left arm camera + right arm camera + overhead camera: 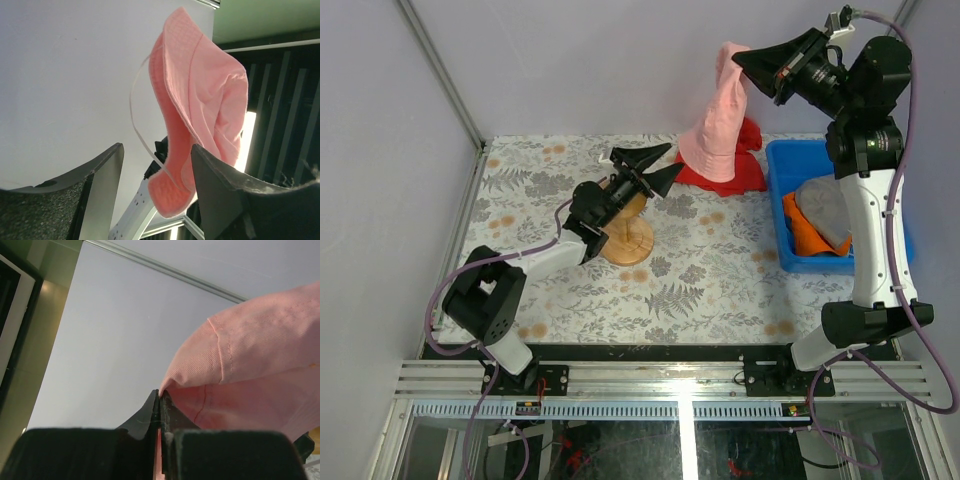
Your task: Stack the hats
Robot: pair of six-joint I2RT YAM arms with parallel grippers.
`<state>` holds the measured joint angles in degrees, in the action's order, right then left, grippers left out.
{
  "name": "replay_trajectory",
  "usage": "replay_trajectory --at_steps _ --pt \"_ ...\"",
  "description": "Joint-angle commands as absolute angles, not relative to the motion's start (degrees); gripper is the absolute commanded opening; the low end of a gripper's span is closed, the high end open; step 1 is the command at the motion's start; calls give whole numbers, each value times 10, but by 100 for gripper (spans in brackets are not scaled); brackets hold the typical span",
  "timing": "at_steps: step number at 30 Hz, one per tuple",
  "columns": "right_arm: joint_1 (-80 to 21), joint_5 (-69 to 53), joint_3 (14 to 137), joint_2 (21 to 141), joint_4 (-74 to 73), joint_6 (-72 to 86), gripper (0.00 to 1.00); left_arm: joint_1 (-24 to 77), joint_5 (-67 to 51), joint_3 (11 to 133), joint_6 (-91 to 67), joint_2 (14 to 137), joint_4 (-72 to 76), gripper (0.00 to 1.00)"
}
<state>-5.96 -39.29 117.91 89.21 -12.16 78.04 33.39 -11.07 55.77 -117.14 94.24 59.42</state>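
My right gripper [738, 62] is raised high at the back and is shut on the edge of the pink hat [717, 132], which hangs down from it over the table's back edge. In the right wrist view the jaws [161, 396] pinch a fold of the pink hat [250, 370]. My left gripper [676, 157] is open and empty above the wooden stand [628, 238], pointing at the hat with a gap between them. The left wrist view shows the pink hat [200, 115] hanging beyond the open fingers [102, 190]. A grey hat [825, 208] and an orange hat [802, 233] lie in the blue bin [785, 160]. The teal hat is out of view.
A red hat [748, 172] lies on the table behind the hanging hat, next to the blue bin at the right. The mushroom-shaped stand is on the floral tablecloth [700, 280] left of centre. A thin white strap [142, 137] dangles from the hat.
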Motion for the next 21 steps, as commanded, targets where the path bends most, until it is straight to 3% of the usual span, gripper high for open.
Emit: replay_trajectory --at_steps 1,15,17,21 --pt "-63 -418 1179 883 -109 781 0 337 -102 600 -1265 951 638 56" --pt "-81 -414 1128 872 -101 768 0 347 -104 656 -1258 976 628 56" --pt "-93 -409 1125 876 -98 767 0 349 -107 661 -1258 982 632 50" --pt "-118 -398 1136 888 -101 761 0 347 -103 649 -1256 985 661 21"
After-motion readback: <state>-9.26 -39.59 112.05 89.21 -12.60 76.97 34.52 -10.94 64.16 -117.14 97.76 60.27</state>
